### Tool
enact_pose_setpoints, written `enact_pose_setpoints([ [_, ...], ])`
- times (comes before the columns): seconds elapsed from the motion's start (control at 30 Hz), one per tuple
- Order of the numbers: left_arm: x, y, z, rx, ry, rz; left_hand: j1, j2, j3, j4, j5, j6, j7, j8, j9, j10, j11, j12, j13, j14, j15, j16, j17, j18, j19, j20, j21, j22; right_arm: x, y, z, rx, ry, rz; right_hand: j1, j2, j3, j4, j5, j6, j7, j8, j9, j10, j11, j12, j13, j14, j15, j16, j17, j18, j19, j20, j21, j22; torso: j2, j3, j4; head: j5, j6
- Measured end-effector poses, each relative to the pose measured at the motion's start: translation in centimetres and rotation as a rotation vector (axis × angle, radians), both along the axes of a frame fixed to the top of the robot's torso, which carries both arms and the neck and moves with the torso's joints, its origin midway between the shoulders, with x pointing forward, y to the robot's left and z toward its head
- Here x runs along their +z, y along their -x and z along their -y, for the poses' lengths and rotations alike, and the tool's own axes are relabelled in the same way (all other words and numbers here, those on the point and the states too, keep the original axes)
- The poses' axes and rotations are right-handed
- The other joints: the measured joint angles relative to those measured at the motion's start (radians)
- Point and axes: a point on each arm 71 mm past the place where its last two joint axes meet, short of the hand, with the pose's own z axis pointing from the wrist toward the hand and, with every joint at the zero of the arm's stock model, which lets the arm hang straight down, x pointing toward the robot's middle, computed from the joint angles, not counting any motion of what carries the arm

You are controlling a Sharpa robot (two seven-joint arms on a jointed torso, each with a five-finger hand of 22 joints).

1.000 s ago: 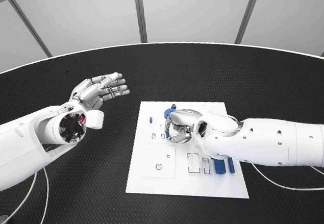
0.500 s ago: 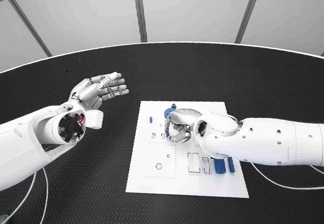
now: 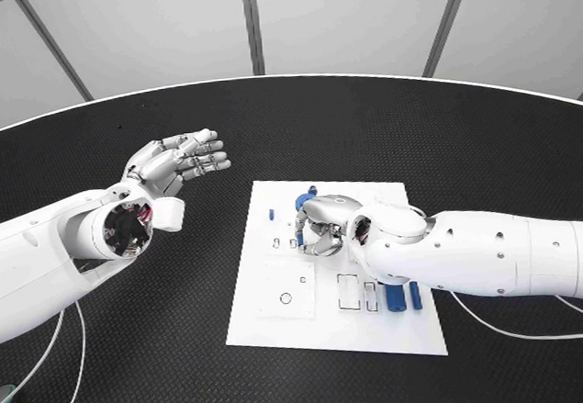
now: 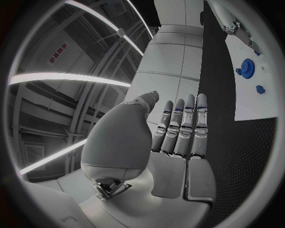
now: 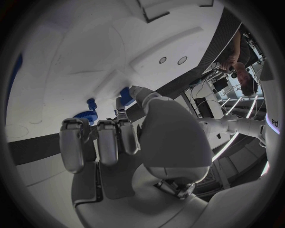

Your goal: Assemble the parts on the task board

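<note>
The white task board [image 3: 286, 275] lies in the middle of the table. My right hand [image 3: 322, 225] hovers low over its far half with the fingers curled down. A blue round part [image 3: 309, 195] stands on the board just beyond the hand. The fingers grip a small blue block. A small blue peg [image 3: 273, 213] stands beside the round part. My left hand [image 3: 178, 162] is raised left of the board, fingers straight, holding nothing.
Two blue bars [image 3: 404, 297] lie near the board's right edge, partly under my right forearm [image 3: 481, 254]. Several cut-out slots [image 3: 350, 292] mark the board's middle. Black table [image 3: 142, 358] surrounds the board.
My right hand has stayed in place over the board. The left hand has not moved.
</note>
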Motion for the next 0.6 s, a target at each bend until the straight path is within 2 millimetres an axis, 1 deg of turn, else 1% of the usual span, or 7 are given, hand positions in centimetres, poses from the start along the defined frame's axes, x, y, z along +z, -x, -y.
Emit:
enact_pose_setpoints([
  [0.17,0.00,-0.01,-0.03,0.001,0.000,0.000,-0.003,-0.003,0.001,-0.001,0.000,0.000,0.000,0.000,0.000,0.000,0.000,-0.003,0.000,0.000,0.000,-0.001,0.001,0.000,0.000,0.000,0.000,-0.001,-0.03,-0.03,0.01,0.000,0.002,-0.001,0.000,0.000,0.000,0.000,0.000,0.000,0.000,0.000,0.000,0.000,0.000,0.000,0.000,0.000,0.000,0.000,0.000,0.000,0.000,0.000,0.000,0.000,0.000,-0.0002,0.0007,0.000,-0.001],
  [0.27,0.00,-0.01,-0.04,0.001,0.000,0.000,-0.003,-0.003,0.001,-0.001,0.000,0.000,0.000,0.000,0.000,0.000,0.000,-0.003,0.000,0.000,0.000,-0.001,0.001,0.000,0.000,0.000,0.000,-0.001,-0.03,-0.04,0.02,-0.002,0.002,-0.001,0.000,0.000,0.000,0.000,0.000,-0.005,0.005,-0.004,-0.002,0.000,0.000,-0.005,0.000,0.000,0.000,0.000,0.000,0.000,0.000,0.000,0.000,0.000,0.000,-0.0002,0.0009,-0.001,-0.001],
  [0.4,-0.01,-0.02,-0.05,0.001,-0.001,0.000,-0.003,-0.003,0.001,-0.001,0.000,0.000,0.000,0.000,0.000,0.000,0.000,-0.003,0.000,0.000,0.000,-0.001,0.001,0.000,0.000,0.000,0.000,-0.001,-0.03,-0.06,0.04,-0.004,0.002,-0.001,-0.004,-0.004,0.000,0.000,0.000,-0.007,0.007,-0.004,-0.002,0.000,0.000,-0.005,0.000,-0.002,0.002,0.000,0.001,0.000,0.000,0.000,0.000,0.000,0.000,-0.0002,0.0009,-0.002,-0.002],
  [0.43,-0.01,-0.02,-0.05,0.001,-0.001,0.000,-0.003,-0.003,0.001,-0.001,0.000,0.000,0.000,0.000,0.000,0.000,0.000,-0.003,0.000,0.000,0.000,-0.001,0.001,0.000,0.000,0.000,0.000,-0.001,-0.03,-0.06,0.05,-0.004,0.002,-0.001,-0.010,-0.010,0.000,0.000,0.000,-0.011,0.008,-0.005,-0.002,-0.003,0.003,-0.009,0.000,-0.003,0.003,0.000,0.001,0.000,-0.004,0.004,0.000,0.000,0.000,-0.0002,0.0010,-0.002,-0.002],
  [0.53,-0.01,-0.02,-0.05,0.002,-0.001,0.000,-0.003,-0.003,0.001,-0.001,0.000,0.000,0.000,0.000,0.000,0.000,0.000,-0.003,0.000,0.000,0.000,-0.001,0.001,0.000,0.000,0.000,0.000,-0.001,-0.03,-0.06,0.07,-0.005,0.002,0.000,-0.010,-0.011,0.000,0.000,0.000,-0.015,0.008,-0.008,-0.004,-0.003,0.004,-0.012,0.000,0.000,0.007,0.000,0.001,0.000,0.000,0.008,0.000,0.000,0.000,-0.0001,0.0014,-0.003,-0.002],
  [0.57,-0.01,-0.02,-0.06,0.002,-0.001,0.000,-0.003,-0.003,0.001,-0.001,0.000,0.000,0.000,0.000,0.000,0.000,0.000,-0.003,0.000,0.000,0.000,-0.001,0.001,0.000,0.000,0.000,0.000,-0.001,-0.03,-0.06,0.07,-0.005,0.002,0.000,-0.014,-0.014,0.000,0.000,0.000,-0.020,0.012,-0.010,-0.005,0.000,0.007,-0.012,0.000,0.000,0.007,0.000,0.001,0.000,0.000,0.008,0.000,0.000,0.000,-0.0001,0.0015,-0.003,-0.002],
  [0.6,-0.01,-0.02,-0.06,0.002,-0.001,0.000,-0.003,-0.003,0.001,-0.001,0.000,0.000,0.000,0.000,0.000,0.000,0.000,-0.003,0.000,0.000,0.000,-0.001,0.001,0.000,0.000,0.000,0.000,-0.001,-0.03,-0.06,0.06,-0.005,0.002,0.000,-0.015,-0.015,0.000,0.000,0.000,-0.020,0.012,-0.012,-0.005,0.000,0.007,-0.012,0.000,0.000,0.007,0.000,0.001,0.000,0.000,0.008,0.000,0.000,0.000,-0.0001,0.0019,-0.003,-0.003],
])
